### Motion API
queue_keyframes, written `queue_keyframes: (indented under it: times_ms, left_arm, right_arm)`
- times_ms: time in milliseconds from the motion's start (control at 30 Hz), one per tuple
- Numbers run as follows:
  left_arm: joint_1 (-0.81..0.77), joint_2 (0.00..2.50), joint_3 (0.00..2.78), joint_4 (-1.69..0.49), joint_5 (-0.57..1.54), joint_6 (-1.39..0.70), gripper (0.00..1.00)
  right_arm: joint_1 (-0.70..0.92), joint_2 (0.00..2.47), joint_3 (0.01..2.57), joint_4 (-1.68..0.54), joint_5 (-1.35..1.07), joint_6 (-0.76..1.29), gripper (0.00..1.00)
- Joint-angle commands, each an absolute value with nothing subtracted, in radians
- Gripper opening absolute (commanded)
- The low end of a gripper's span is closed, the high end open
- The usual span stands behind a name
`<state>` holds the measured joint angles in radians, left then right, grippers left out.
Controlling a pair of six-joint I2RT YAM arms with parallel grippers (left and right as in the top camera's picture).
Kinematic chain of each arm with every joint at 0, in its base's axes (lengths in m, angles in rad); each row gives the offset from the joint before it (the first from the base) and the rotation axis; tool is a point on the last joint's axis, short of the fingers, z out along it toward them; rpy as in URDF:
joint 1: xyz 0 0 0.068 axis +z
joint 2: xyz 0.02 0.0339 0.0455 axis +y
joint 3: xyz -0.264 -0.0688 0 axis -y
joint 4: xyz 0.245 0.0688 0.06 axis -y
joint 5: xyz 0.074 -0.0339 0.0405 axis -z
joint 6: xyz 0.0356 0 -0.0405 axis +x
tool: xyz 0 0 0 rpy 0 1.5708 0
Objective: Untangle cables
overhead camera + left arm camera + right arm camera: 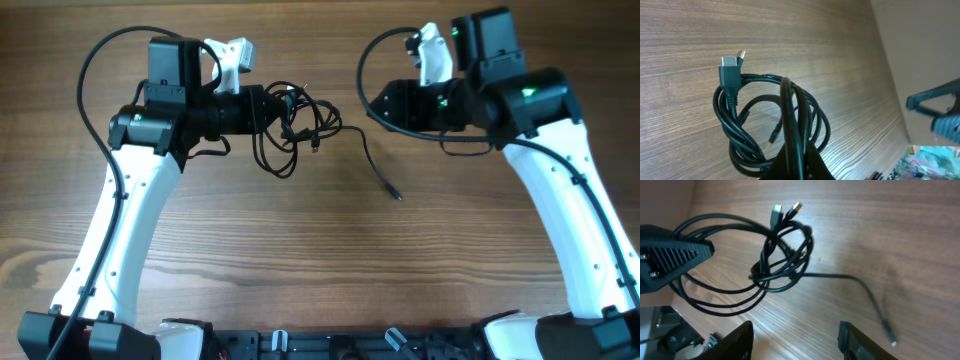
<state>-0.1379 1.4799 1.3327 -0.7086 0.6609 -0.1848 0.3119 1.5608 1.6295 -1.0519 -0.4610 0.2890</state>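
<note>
The cables [296, 128] are a tangle of thin black loops at the table's back middle. One loose end [383, 178] trails right and forward to a small plug. My left gripper [283, 107] is shut on strands of the cables [795, 125]; a plug with a gold tip [730, 70] sticks out of the coil. My right gripper [377, 103] is open and empty, to the right of the tangle. In the right wrist view the cables [782, 255] lie ahead of the open fingers [797, 337], with the trailing end [875, 305] to the right.
The wooden table [320, 260] carries nothing else. The white arms [130, 220] stand at both sides, with thicker black wires looping over them. The left gripper's black finger [670, 255] shows at the left of the right wrist view.
</note>
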Motion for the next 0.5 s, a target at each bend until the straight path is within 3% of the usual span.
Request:
queue_keyframes:
  times_ms: [0, 200, 467]
  left_arm:
    - [-0.138, 1.47, 1.335, -0.691, 0.705, -0.218, 0.04]
    - [-0.138, 1.47, 1.335, -0.691, 0.704, -0.218, 0.04]
    - [-0.138, 1.47, 1.335, -0.691, 0.66, -0.27, 0.04]
  right_arm:
    - [0.405, 1.577, 1.628, -1.018, -0.36, 0.461, 0.6]
    - [0.517, 1.654, 1.628, -0.991, -0.303, 0.694, 0.6]
    - [0.578, 1.789, 1.628, -0.934, -0.281, 1.0, 0.47]
